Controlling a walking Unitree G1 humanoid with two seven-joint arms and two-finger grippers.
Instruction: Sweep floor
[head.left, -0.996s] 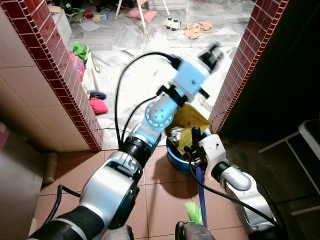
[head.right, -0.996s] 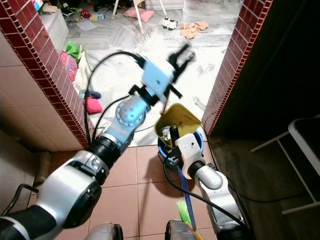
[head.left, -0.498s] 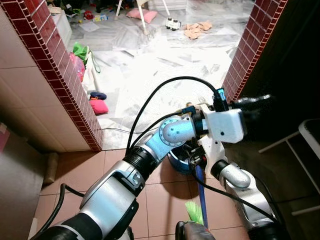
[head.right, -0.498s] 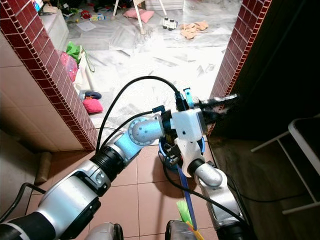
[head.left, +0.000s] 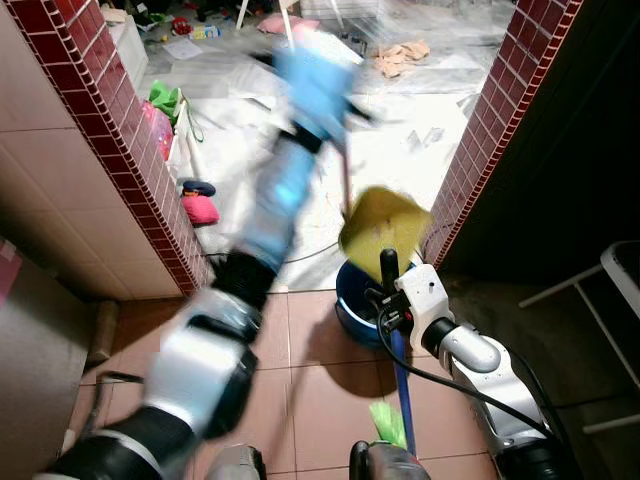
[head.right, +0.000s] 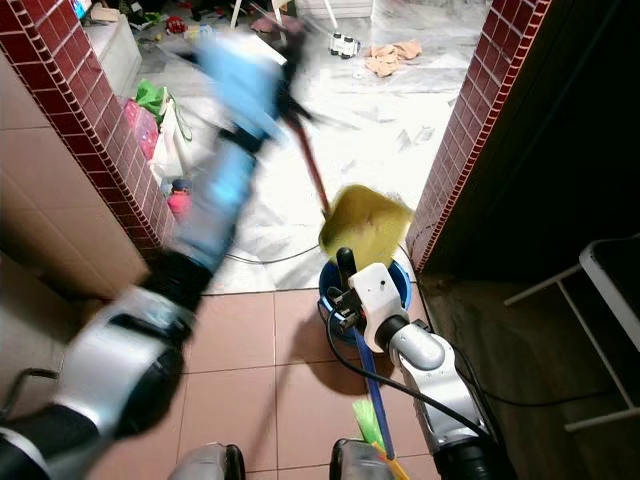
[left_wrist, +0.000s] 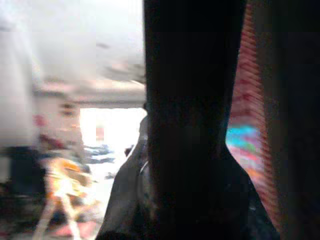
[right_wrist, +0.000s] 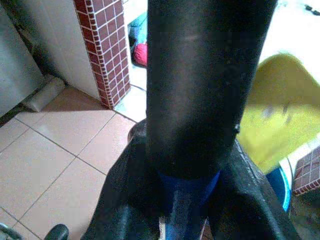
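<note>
Apparently mid-emptying, the left tool, blurred, its grip unreadable, lifts the yellow dustpan over the blue bucket while the right tool clenches the blue broom handle; next, tip it squarely

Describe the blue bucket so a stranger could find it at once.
Start at the red-tiled brick pillar on the right of the doorway. At its foot, on the terracotta floor tiles, sits the round blue plastic bucket. The yellow dustpan hangs just above it.

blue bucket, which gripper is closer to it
Right. The right gripper sits just over the near rim of the blue bucket, clamped on the blue broom handle; the left gripper is raised far beyond.
</note>
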